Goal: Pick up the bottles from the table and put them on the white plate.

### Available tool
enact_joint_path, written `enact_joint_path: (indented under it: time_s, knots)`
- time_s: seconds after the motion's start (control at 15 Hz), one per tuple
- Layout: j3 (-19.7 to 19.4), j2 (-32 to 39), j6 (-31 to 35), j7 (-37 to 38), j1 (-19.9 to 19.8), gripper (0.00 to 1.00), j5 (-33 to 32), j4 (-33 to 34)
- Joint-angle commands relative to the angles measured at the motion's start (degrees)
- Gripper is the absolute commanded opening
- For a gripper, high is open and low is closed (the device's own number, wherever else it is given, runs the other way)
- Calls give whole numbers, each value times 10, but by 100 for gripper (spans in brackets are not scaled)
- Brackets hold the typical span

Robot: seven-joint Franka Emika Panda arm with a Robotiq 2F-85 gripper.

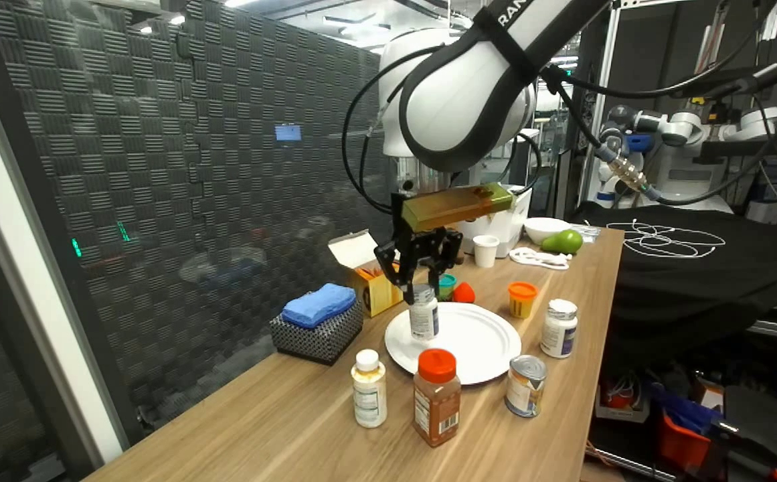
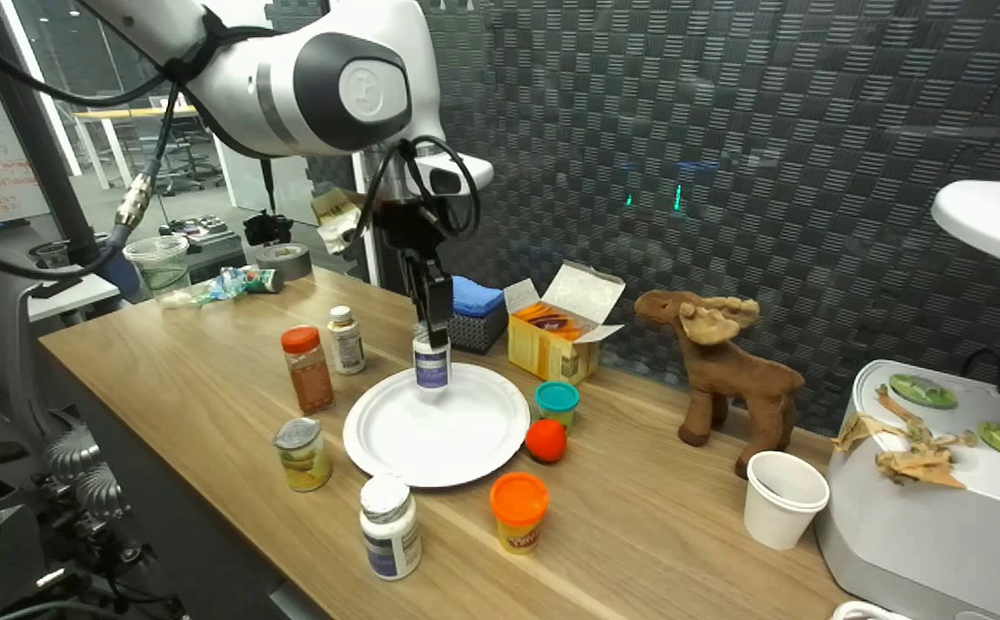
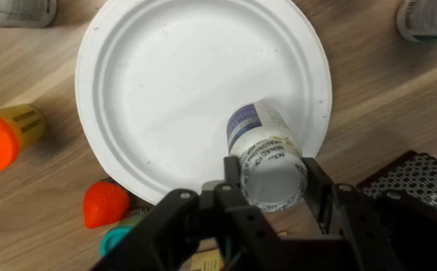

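Observation:
My gripper (image 3: 271,167) is shut on the neck of a white bottle with a purple label (image 3: 256,122), one finger on each side. In both exterior views this bottle (image 1: 424,323) stands upright over the white plate (image 1: 478,335), near its rim; whether its base touches is hard to tell. On the wooden table (image 1: 281,415), off the plate, are an amber bottle with a red cap (image 2: 310,379), a slim white-capped bottle (image 2: 348,343) and another white, purple-labelled bottle (image 2: 391,532).
A tin can (image 1: 527,387) stands beside the plate. Around it are an orange-lidded tub (image 2: 518,512), a teal-lidded tub (image 2: 557,405) and a red strawberry (image 3: 105,205). Behind sit a yellow carton (image 2: 555,349) and a dark box (image 1: 319,335) with a blue cloth. A brown toy moose (image 2: 732,370) stands farther along.

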Motion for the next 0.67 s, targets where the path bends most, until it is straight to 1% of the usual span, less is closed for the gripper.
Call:
enact_joint_path:
  time_s: [0.0, 0.27, 0.6]
  knots:
    - [-10, 16, 31, 8, -8, 19, 1, -6]
    - [-20, 32, 63, 15, -14, 19, 11, -7]
    - [-29, 32, 90, 32, -15, 19, 16, -11]
